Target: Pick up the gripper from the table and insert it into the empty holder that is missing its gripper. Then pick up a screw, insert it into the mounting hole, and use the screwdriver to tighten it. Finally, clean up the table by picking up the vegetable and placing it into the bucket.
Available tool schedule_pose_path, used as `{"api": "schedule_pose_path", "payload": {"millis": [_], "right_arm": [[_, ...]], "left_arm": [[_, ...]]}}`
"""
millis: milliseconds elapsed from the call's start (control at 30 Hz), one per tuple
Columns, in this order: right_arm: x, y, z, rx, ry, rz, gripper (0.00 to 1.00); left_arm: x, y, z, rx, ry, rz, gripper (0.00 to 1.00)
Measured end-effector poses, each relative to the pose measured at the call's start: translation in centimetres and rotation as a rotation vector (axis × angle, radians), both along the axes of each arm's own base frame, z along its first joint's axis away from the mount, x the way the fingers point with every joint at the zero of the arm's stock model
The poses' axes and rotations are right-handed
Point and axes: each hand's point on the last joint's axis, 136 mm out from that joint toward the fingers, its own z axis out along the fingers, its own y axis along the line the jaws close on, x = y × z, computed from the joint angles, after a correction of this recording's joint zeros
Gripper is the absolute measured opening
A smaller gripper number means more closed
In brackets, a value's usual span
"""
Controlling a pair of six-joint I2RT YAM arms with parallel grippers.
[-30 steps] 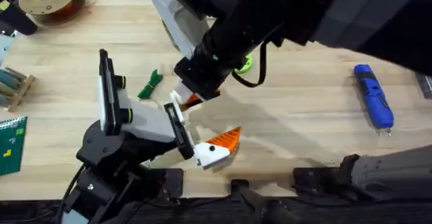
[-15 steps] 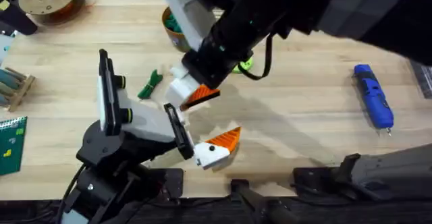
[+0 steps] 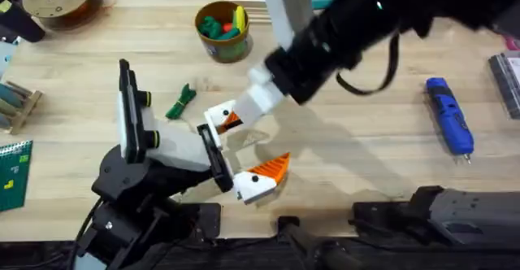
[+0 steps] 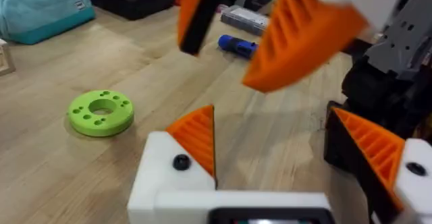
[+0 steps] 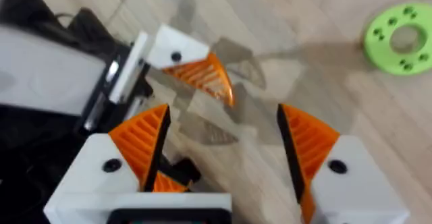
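Right gripper spread wide, holding nothing, arm reaching from 1 o'clock over the left gripper, also wide; its upper finger partly hidden. Vegetable at 9 o'clock; bucket at 12; screwdriver at 3

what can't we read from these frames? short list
- Overhead: blur and the right arm's bulk hide where the right gripper meets the left gripper. Whether the orange wedge tip is seated is unclear.
- Left wrist: one end of the blue pen-shaped screwdriver is hidden behind an orange ribbed finger.
- Overhead: screws are too small to tell.
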Motion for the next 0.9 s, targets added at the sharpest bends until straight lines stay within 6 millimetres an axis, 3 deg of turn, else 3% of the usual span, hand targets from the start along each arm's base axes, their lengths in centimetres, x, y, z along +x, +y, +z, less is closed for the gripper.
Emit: {"api": "schedule_pose_path", "payload": {"millis": [133, 233, 467, 533, 700, 833, 900], "right_arm": [[-1.8, -1.8, -1.2, -0.005, 0.053, -0.008, 0.925], [-2.8, -3.6, -1.1, 0.017, 0.06, -0.039, 0.924], [-5.4, -7.3, 2.4, 0.149, -0.043, -0.094, 0.924], [-6.2, -7.9, 3.2, 0.182, -0.069, -0.095, 0.924], [-7.2, -8.8, 4.3, 0.224, -0.1, -0.104, 0.926], [-7.7, -9.1, 3.8, 0.207, -0.071, -0.109, 0.926], [-7.8, -8.9, 3.6, 0.205, -0.052, -0.106, 0.926]], "left_arm": [[0.0, 0.0, 0.0, 0.0, 0.0, 0.0, 0.987], [0.0, 0.0, 0.0, 0.0, 0.0, 0.0, 0.987], [0.0, 0.0, 0.0, 0.0, 0.0, 0.001, 0.995], [0.0, 0.0, 0.0, 0.0, 0.0, 0.001, 0.945], [0.0, 0.0, 0.0, 0.001, -0.003, 0.001, 0.459], [0.0, 0.0, 0.0, 0.002, -0.006, 0.001, 0.054], [0.0, 0.0, 0.0, 0.003, -0.007, 0.0, 0.007]]}}
